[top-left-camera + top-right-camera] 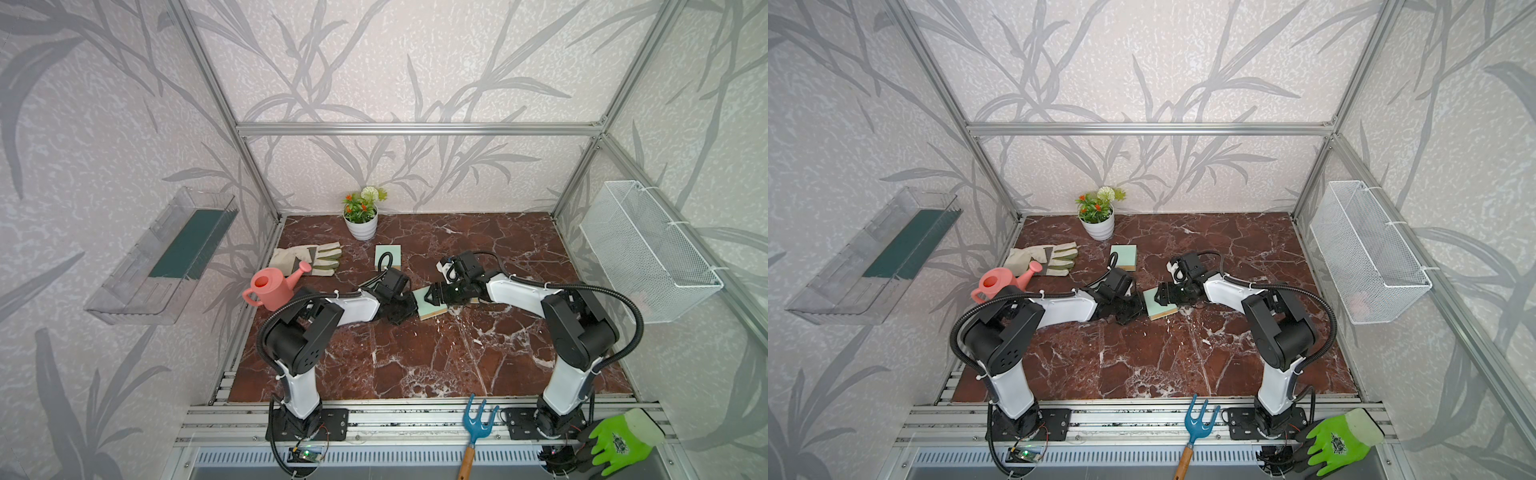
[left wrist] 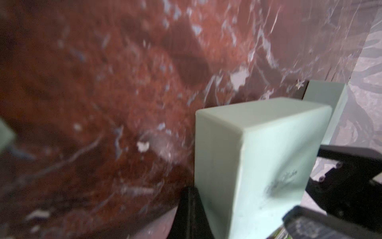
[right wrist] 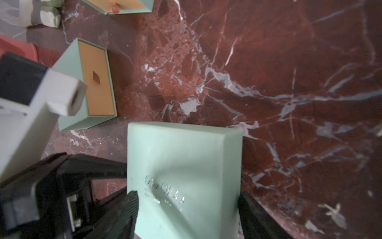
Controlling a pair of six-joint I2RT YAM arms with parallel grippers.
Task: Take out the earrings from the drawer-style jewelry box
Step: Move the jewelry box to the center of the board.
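The drawer-style jewelry box (image 1: pixel 430 305) (image 1: pixel 1159 302) is mint green and sits mid-table in both top views. My right gripper (image 3: pixel 187 207) (image 1: pixel 432 296) reaches it from the right, its fingers (image 3: pixel 129 207) pressed against two opposite sides below the printed logo. My left gripper (image 1: pixel 404 311) sits shut at the box's left end; in the left wrist view one black finger (image 2: pixel 190 213) lies against the box (image 2: pixel 258 155). No drawer shows pulled out. The earrings are hidden.
Three more mint boxes lie nearby, one with an orange drawer front (image 3: pixel 97 82), one further back (image 1: pixel 387 257). A pink watering can (image 1: pixel 272 289), work gloves (image 1: pixel 307 258) and a flower pot (image 1: pixel 360 226) stand at the left and back. A blue hand rake (image 1: pixel 476 428) lies in front.
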